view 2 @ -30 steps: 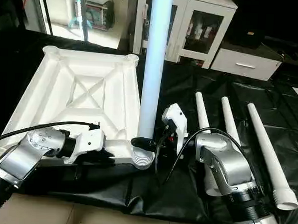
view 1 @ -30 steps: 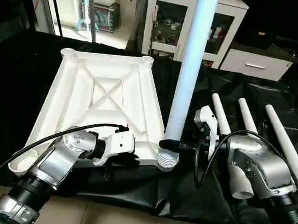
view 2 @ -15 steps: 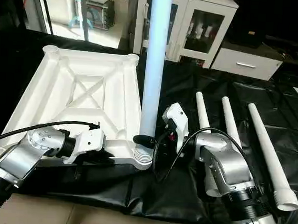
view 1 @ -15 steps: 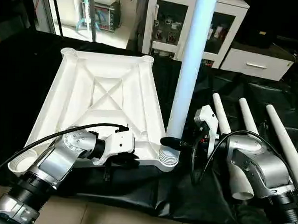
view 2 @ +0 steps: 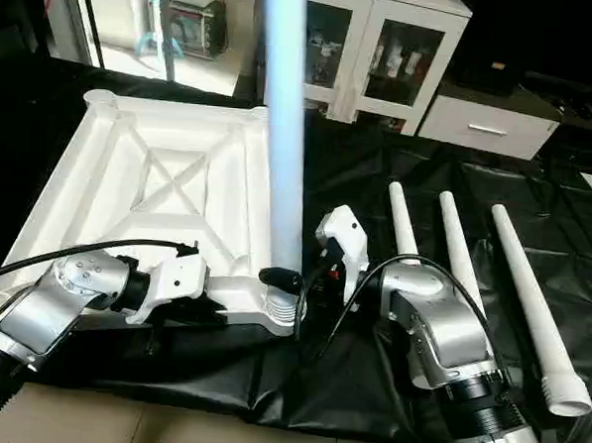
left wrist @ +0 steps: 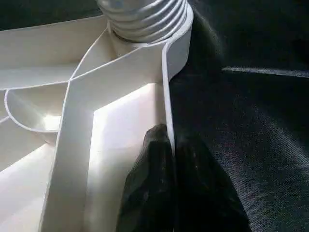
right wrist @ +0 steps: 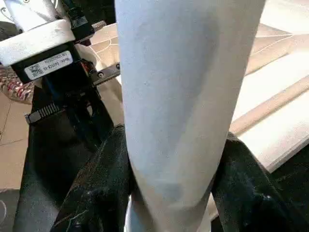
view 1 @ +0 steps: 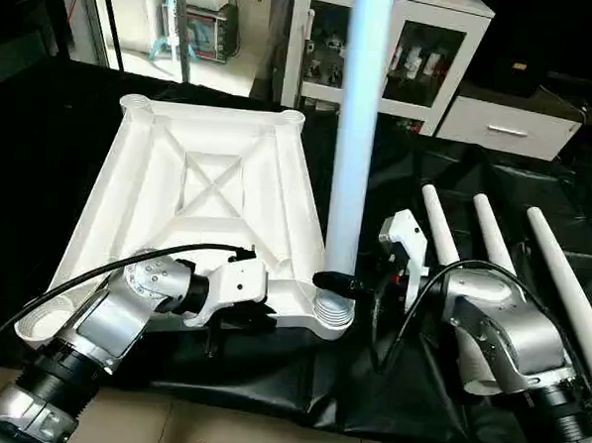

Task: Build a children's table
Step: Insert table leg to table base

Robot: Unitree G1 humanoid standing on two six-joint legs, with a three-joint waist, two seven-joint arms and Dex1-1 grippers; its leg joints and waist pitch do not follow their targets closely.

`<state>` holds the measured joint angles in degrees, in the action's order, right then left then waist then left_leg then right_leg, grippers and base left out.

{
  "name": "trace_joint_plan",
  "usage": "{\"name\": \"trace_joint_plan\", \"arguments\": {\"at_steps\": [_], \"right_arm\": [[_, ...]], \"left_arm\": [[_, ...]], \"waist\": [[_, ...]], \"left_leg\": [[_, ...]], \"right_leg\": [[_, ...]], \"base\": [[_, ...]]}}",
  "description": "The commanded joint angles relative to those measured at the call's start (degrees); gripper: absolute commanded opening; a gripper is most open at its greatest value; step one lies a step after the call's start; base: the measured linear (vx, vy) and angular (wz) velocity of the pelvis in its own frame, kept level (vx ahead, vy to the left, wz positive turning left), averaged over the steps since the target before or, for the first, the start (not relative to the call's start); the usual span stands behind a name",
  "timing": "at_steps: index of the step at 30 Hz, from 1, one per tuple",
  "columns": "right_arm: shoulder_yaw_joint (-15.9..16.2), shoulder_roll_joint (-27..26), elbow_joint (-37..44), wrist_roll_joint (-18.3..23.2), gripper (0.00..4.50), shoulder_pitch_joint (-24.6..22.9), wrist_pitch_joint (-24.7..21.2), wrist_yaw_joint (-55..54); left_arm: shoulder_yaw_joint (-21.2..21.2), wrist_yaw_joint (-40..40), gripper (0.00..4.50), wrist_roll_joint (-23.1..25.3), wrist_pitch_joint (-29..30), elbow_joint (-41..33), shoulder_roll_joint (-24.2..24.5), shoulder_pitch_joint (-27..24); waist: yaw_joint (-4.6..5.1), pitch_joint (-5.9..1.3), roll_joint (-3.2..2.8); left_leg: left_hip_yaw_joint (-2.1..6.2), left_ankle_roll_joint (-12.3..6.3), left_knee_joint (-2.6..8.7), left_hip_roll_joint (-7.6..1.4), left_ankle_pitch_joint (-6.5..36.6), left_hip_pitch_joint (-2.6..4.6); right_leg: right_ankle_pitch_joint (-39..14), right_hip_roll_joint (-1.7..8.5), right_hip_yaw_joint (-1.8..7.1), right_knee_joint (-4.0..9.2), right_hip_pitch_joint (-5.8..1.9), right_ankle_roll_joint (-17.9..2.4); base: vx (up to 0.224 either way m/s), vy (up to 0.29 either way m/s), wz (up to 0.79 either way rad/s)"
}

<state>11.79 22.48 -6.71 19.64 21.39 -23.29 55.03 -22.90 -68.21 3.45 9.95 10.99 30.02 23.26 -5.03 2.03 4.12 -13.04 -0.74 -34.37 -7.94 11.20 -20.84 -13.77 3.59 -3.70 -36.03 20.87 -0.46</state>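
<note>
The table top [view 1: 208,202] lay upside down on the black sheet [view 1: 447,190], ribbed underside up. The left gripper [left wrist: 171,159] was clamped shut on the top's near edge wall, one finger [left wrist: 152,164] inside the wall and the other outside against the sheet. Just beyond that gripper along the same edge sat the near corner socket [view 1: 333,315], with a threaded leg end showing in it.

The right gripper [right wrist: 174,164] held a leg [view 1: 358,135] between its two fingers [right wrist: 104,174], low on the tube and just above the socket. Its jaws stood about half apart, filled by the tube. The leg stood close to upright in the socket, its upper end running out of the head views. In the right wrist view the left gripper's body appeared just behind the held leg.

Three more legs [view 1: 494,237] lay side by side on the sheet on the far side of the right gripper from the top, the nearest partly hidden by the right forearm [view 1: 503,337] reaching over it. A white cabinet [view 1: 385,48] stood beyond the sheet.
</note>
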Motion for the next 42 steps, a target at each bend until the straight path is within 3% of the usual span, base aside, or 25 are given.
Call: {"name": "trace_joint_plan", "arguments": {"at_steps": [1, 12, 22, 34, 42], "right_arm": [[0.9, -0.3, -3.4, -1.7, 1.86, -1.4, 0.0, -2.0], [-3.4, -0.9, -5.6, -0.6, 1.86, -3.7, 0.8, -4.2], [-6.9, -1.0, -5.5, 1.7, 1.86, -5.8, 0.5, -5.6], [-8.3, -0.2, -5.7, 3.2, 1.86, -9.4, 0.3, -5.7], [-5.6, 1.8, -3.6, 0.3, 1.86, -12.3, 2.7, -4.9]], "left_arm": [[-3.0, -0.7, 0.07, 0.6, 0.4, 1.7, -0.8, -1.5], [-2.5, -0.7, 0.07, 0.7, 0.4, 2.1, -0.5, -1.5], [-2.2, -0.7, 0.07, 0.8, 0.2, 2.5, -0.3, -1.3], [-1.9, -0.5, 0.07, 0.7, 0.3, 2.6, -0.3, -1.3], [-1.8, -0.4, 0.07, 0.6, 0.5, 2.3, -0.2, -1.6]], "waist": [[0.28, -1.15, -0.21], [0.33, -1.04, -0.38], [0.53, -1.05, -0.53], [0.12, -0.92, -0.31], [-0.14, -0.91, -0.18]], "left_leg": [[4.86, 6.23, 5.46, -7.10, 24.1, 2.09], [5.15, 7.04, 5.83, -7.21, 27.4, 2.27], [5.19, 7.83, 6.33, -7.19, 28.6, 2.29], [5.07, 7.14, 6.22, -7.25, 28.1, 2.44], [4.96, 6.60, 6.34, -7.29, 26.7, 2.36]], "right_leg": [[-25.1, 7.94, 4.58, 6.48, 1.08, -8.2], [-27.4, 7.96, 4.60, 6.85, 1.39, -7.0], [-25.5, 7.70, 4.35, 6.83, 1.42, -7.0], [-27.0, 8.02, 4.56, 7.24, 1.56, -6.6], [-26.2, 7.93, 4.58, 7.26, 1.45, -6.2]], "base": [[0.000, 0.000, 0.00], [0.000, 0.000, 0.00], [0.000, 0.000, 0.00], [0.000, 0.000, 0.00], [0.000, 0.000, 0.00]]}}
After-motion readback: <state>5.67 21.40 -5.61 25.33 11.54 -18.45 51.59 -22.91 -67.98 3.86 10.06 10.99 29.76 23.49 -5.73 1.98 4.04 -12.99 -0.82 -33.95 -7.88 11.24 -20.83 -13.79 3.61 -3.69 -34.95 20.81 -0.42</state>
